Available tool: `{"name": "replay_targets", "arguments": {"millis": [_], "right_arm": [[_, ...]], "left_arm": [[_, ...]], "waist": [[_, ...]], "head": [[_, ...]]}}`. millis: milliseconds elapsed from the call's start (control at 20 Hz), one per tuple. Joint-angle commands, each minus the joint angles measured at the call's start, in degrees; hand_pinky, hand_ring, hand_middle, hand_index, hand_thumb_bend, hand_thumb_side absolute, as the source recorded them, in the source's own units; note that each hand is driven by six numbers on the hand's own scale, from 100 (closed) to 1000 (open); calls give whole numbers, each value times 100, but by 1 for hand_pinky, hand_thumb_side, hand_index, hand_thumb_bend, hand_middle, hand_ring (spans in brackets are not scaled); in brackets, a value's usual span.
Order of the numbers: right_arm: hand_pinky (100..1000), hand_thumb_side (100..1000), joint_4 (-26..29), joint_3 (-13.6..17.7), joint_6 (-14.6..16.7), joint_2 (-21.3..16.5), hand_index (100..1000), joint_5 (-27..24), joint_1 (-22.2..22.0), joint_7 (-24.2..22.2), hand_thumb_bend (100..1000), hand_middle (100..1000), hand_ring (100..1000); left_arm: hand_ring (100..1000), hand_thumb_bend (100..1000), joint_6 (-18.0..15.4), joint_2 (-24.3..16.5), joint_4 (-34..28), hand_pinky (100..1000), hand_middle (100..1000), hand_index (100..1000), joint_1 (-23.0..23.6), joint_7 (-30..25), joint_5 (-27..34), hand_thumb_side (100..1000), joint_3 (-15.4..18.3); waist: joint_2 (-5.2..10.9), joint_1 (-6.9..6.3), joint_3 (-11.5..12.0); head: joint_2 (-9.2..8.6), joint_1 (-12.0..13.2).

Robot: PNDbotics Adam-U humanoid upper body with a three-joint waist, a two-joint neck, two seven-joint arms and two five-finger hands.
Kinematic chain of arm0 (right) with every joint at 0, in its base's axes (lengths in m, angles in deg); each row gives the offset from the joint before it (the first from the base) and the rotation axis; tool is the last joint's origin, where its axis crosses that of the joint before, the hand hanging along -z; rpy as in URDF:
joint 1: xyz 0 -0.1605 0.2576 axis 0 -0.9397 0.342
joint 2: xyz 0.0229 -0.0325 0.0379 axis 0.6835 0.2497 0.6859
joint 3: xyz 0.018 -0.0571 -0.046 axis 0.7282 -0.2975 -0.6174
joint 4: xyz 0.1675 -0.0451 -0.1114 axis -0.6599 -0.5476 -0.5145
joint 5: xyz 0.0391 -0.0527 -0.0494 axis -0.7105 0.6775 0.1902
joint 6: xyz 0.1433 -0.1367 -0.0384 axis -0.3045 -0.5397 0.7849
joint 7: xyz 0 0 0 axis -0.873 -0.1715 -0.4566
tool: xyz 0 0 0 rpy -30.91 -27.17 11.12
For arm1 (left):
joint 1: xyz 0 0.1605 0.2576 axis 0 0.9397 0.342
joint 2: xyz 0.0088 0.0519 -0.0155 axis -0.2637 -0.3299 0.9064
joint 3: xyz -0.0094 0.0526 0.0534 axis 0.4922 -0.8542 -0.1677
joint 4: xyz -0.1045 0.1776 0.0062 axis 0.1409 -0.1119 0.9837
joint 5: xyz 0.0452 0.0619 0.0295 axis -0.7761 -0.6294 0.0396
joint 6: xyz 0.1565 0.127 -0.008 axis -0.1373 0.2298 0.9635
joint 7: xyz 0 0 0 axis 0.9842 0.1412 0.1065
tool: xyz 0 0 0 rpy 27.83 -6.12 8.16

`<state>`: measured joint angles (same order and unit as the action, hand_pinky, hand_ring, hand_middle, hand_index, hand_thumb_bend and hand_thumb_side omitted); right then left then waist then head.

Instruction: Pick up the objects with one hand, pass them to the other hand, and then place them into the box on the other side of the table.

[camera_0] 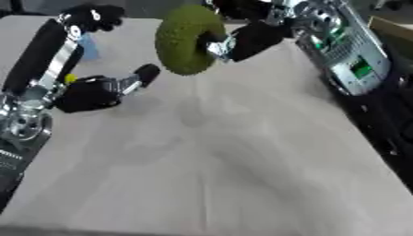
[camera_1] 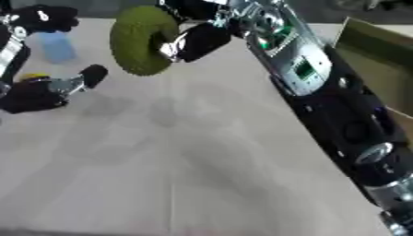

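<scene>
Right hand point(camera_0: 242, 41) grasping bumpy green ball point(camera_0: 187, 39) above beige table point(camera_0: 242, 161); left hand point(camera_0: 101, 90) released, fingers relaxed; no writing legible

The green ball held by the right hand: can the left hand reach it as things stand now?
Probably yes. The green ball hangs above the table in the right hand, and the left hand is close by on its left, lower down, with nothing between them. The ball's left side is free to grasp.

olive-green fuzzy ball point(camera_0: 190, 39), beige table point(camera_0: 242, 161), pale blue object point(camera_1: 55, 46)
</scene>
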<state>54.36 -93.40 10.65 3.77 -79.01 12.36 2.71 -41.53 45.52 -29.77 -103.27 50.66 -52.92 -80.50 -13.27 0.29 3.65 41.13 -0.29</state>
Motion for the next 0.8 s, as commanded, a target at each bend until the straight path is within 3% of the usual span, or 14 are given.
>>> {"name": "replay_targets", "arguments": {"millis": [50,350,400,450,800], "right_arm": [[880,100,145,175,-45,-233,527,-136,54,123,100,468,560],[876,100,454,462,-151,-600,526,-361,-124,510,100,468,557],[876,100,514,535,-174,-703,527,-406,-179,596,100,468,557],[876,100,574,610,-200,-813,527,-462,-240,681,100,469,557],[879,100,930,1215,-271,-1616,529,-914,-820,1291,100,472,557]], "left_arm": [[766,544,103,-133,57,832,732,903,9,6,90,759,103],[756,496,141,-256,106,824,716,882,245,158,168,782,225],[755,444,152,-294,96,823,713,879,308,213,180,795,273],[754,484,165,-337,80,822,711,878,372,272,193,786,321],[735,436,224,-613,-142,807,655,852,742,659,273,784,668]], "waist": [[121,-14,2],[107,-24,-27],[106,-26,-31],[104,-28,-35],[85,-26,-61]], "head": [[-91,-33],[-137,-221],[-145,-247],[-155,-272],[-213,-479]]}}
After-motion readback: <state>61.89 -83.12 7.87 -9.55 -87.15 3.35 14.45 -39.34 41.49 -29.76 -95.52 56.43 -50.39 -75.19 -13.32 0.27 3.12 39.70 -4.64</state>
